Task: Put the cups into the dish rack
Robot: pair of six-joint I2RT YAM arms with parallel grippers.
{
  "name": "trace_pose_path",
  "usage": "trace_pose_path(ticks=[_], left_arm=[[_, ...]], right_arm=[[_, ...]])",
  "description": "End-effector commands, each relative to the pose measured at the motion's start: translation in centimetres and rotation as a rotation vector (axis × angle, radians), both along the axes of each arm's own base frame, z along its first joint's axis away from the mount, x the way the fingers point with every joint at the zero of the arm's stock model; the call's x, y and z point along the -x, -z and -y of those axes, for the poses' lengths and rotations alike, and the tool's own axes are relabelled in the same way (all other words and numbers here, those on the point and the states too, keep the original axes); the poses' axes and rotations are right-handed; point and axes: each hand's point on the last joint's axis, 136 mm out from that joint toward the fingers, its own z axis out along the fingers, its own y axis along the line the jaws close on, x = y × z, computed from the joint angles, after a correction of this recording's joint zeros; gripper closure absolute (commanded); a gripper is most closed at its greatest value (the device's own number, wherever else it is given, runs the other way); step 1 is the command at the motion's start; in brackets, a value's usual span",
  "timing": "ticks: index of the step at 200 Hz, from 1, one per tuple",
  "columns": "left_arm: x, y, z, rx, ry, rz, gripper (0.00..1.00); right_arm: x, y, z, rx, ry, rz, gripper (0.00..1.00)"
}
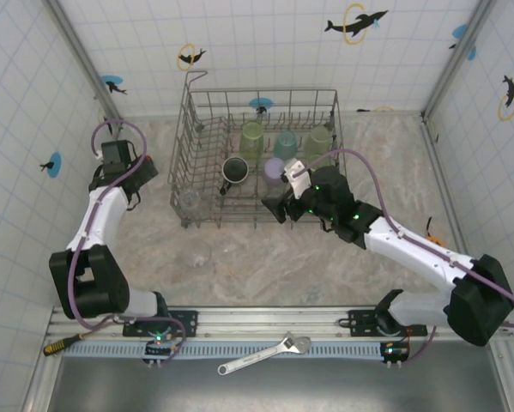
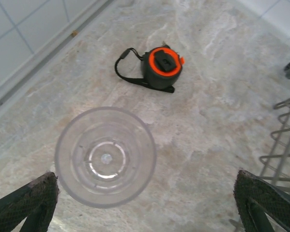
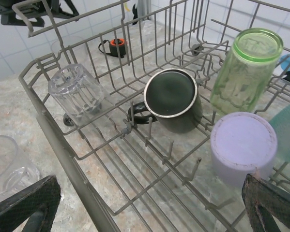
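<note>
The grey wire dish rack (image 1: 207, 110) stands at the back middle. It holds two green cups (image 1: 252, 137) (image 1: 318, 137), a teal one (image 1: 285, 142), a lavender one (image 3: 243, 145), a black mug (image 3: 173, 99) and a clear cup (image 3: 77, 89) upside down. My right gripper (image 3: 149, 208) hangs open over the rack's near edge with nothing between its fingers. My left gripper (image 2: 145, 203) is open above the table, left of the rack. An upright clear cup (image 2: 106, 157) stands below its fingers, close to the left one. Another clear cup (image 3: 9, 164) stands on the table in front of the rack.
An orange-and-black tape measure (image 2: 161, 67) lies on the table beyond the left gripper's clear cup, near the tiled wall (image 2: 19, 43). The rack's wires (image 2: 285, 140) rise at the right of the left wrist view. A wrench (image 1: 265, 354) rests on the near rail.
</note>
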Motion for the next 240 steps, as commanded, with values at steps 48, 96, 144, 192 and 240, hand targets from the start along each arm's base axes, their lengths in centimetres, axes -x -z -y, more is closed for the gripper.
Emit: trace_pose_path(ticks=[48, 96, 144, 192, 240], left_arm=[[-0.5, 4.0, -0.8, -0.045, 0.009, -0.144, 0.25], [-1.5, 5.1, -0.6, -0.041, 0.031, -0.156, 0.33], [-1.9, 6.9, -0.7, -0.042, 0.045, -0.204, 0.39], [-2.3, 8.2, -0.2, -0.015, 0.066, -0.229, 0.69], [-1.9, 7.8, -0.5, -0.028, 0.048, -0.248, 1.0]], right_arm=[[1.4, 0.0, 1.3, -0.086, -0.023, -0.02, 0.0], [1.4, 0.2, 2.0, -0.098, -0.008, -0.03, 0.0], [1.3, 0.2, 2.1, -0.109, 0.003, -0.039, 0.0], [1.1, 0.1, 2.1, -0.118, 0.017, -0.05, 0.0], [0.9, 0.0, 2.1, -0.126, 0.027, -0.06, 0.0]])
